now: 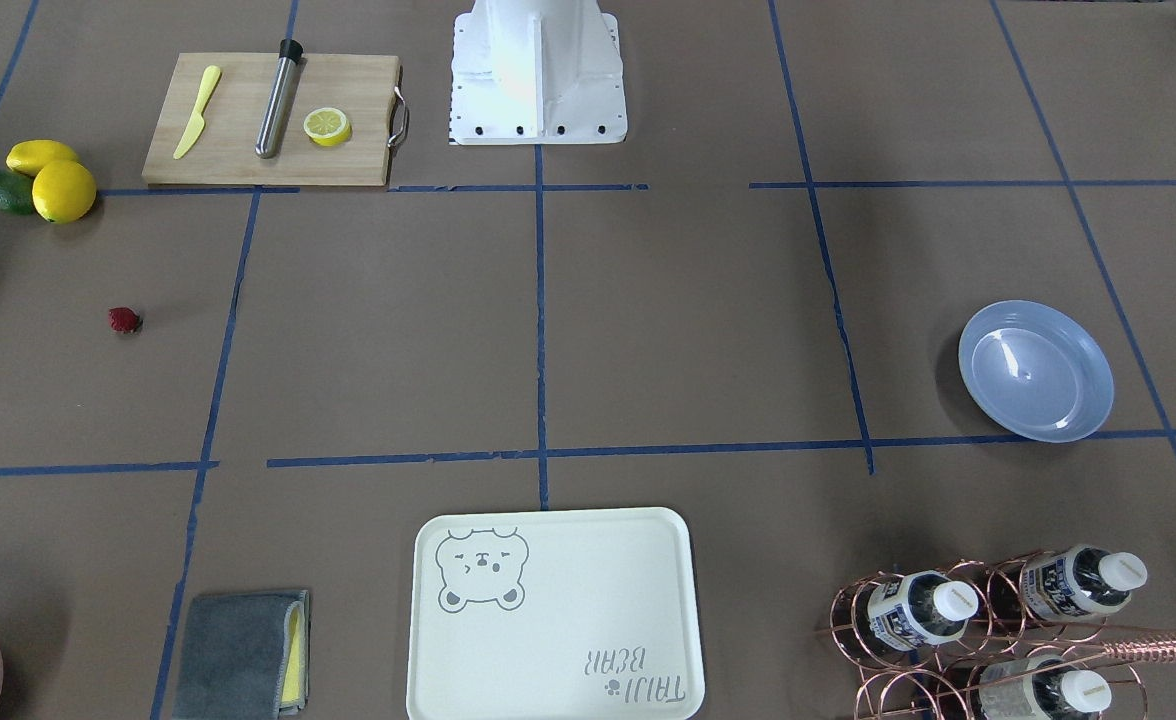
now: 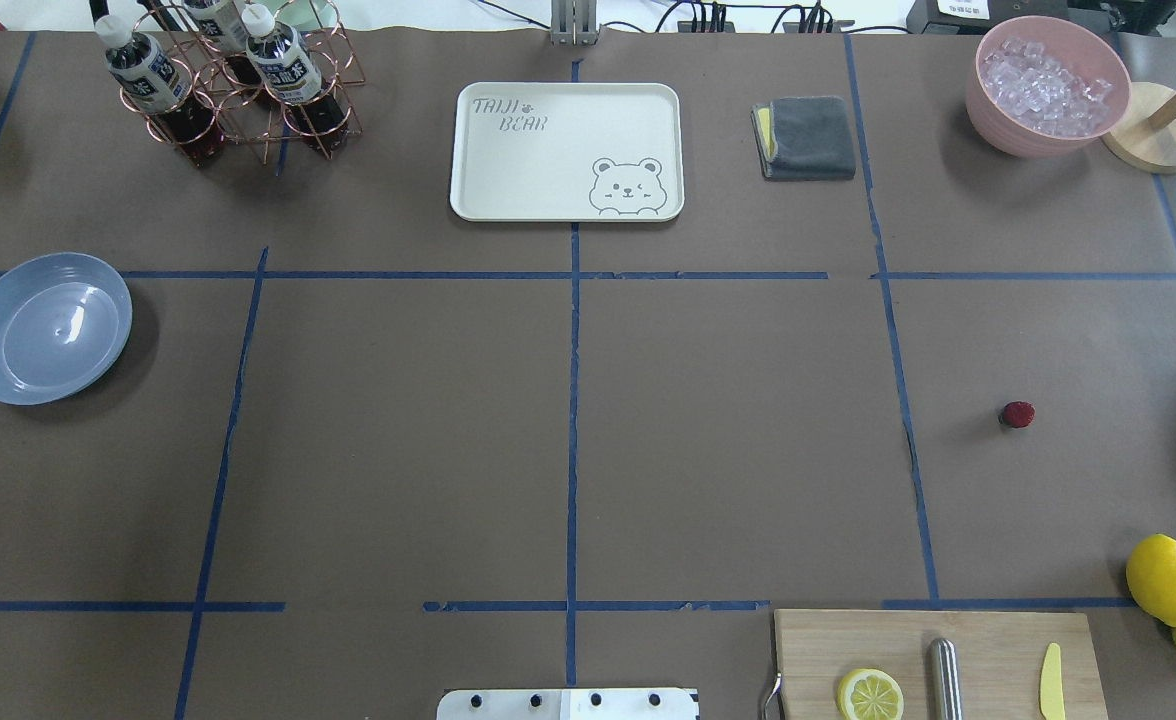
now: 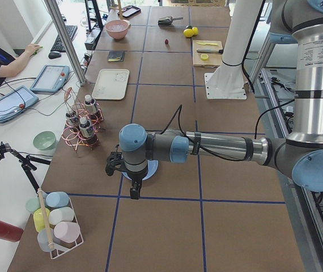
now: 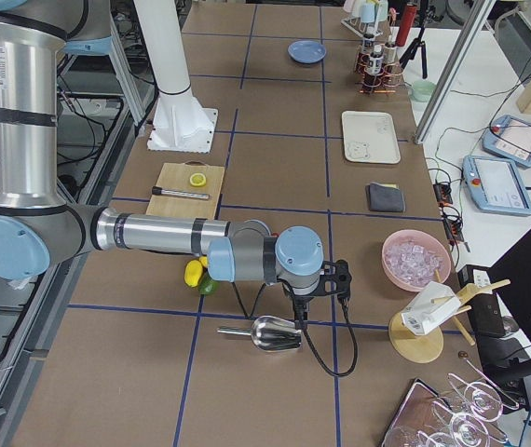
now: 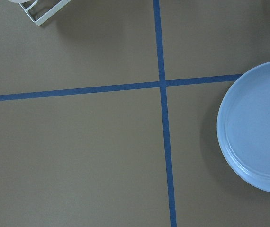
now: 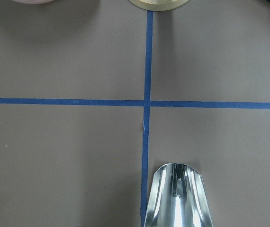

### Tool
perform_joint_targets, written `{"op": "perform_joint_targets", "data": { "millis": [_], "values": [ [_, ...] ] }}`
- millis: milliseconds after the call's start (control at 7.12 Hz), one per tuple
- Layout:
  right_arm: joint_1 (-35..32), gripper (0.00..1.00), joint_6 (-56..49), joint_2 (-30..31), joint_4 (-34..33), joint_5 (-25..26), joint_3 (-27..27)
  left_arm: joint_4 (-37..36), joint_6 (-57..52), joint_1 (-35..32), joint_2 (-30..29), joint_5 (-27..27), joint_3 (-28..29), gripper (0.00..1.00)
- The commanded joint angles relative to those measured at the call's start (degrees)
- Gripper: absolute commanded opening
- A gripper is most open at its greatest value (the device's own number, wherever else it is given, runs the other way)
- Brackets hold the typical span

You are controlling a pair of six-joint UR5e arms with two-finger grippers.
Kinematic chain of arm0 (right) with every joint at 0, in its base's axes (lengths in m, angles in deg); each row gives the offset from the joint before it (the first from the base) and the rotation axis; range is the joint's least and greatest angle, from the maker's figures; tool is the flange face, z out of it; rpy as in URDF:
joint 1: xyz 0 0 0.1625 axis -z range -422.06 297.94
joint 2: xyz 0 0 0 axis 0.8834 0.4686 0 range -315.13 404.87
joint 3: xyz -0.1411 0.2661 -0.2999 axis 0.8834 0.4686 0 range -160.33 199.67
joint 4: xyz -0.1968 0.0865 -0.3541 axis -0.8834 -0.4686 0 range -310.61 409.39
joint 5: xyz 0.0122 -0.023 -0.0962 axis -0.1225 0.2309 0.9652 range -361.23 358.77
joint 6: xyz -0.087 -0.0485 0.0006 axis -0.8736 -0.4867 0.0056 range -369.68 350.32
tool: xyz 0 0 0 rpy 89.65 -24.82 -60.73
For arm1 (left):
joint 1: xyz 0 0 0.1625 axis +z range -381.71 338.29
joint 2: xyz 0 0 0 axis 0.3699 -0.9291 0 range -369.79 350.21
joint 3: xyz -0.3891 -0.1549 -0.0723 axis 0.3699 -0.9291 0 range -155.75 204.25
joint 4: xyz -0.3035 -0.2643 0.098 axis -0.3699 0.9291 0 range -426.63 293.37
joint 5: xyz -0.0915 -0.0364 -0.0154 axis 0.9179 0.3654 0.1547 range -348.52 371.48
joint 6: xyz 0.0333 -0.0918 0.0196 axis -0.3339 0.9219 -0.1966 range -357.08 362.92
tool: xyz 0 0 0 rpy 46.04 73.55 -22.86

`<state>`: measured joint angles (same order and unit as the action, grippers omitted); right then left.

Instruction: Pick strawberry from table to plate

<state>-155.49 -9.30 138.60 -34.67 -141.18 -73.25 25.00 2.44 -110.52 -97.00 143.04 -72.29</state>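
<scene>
Far left, the left gripper [image 3: 134,192] hangs over the light-blue plate [image 2: 46,328], well apart from the strawberry [image 2: 1017,414] lying on the table [image 2: 728,450] toward the right, a sliver at the right wrist camera's edge; that gripper and the right gripper [image 4: 295,303] are both open and holding nothing

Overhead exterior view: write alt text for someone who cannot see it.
A small red strawberry lies alone on the brown, blue-taped table at right, far from the empty light-blue plate at the left edge; no robot arm shows. Along the far edge: bottle rack, cream tray, grey cloth, pink bowl of ice; near right, a cutting board and lemons.
</scene>
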Motion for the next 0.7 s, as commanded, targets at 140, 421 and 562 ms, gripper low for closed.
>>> {"op": "perform_joint_targets", "data": {
  "millis": [140,421,562],
  "values": [
    [0.3,1.00,0.2,-0.2,0.2,-0.6,-0.2,22.0,12.8,1.0,-0.2,6.3,9.7,1.00],
    [0.7,1.00,0.7,-0.2,0.2,-0.6,-0.4,30.9,25.3,7.7,-0.1,6.1,11.0,1.00],
    [1.1,1.00,1.3,-0.3,0.3,-0.6,-0.4,36.1,31.2,11.8,-0.2,5.6,12.7,1.00]
  ]
}}
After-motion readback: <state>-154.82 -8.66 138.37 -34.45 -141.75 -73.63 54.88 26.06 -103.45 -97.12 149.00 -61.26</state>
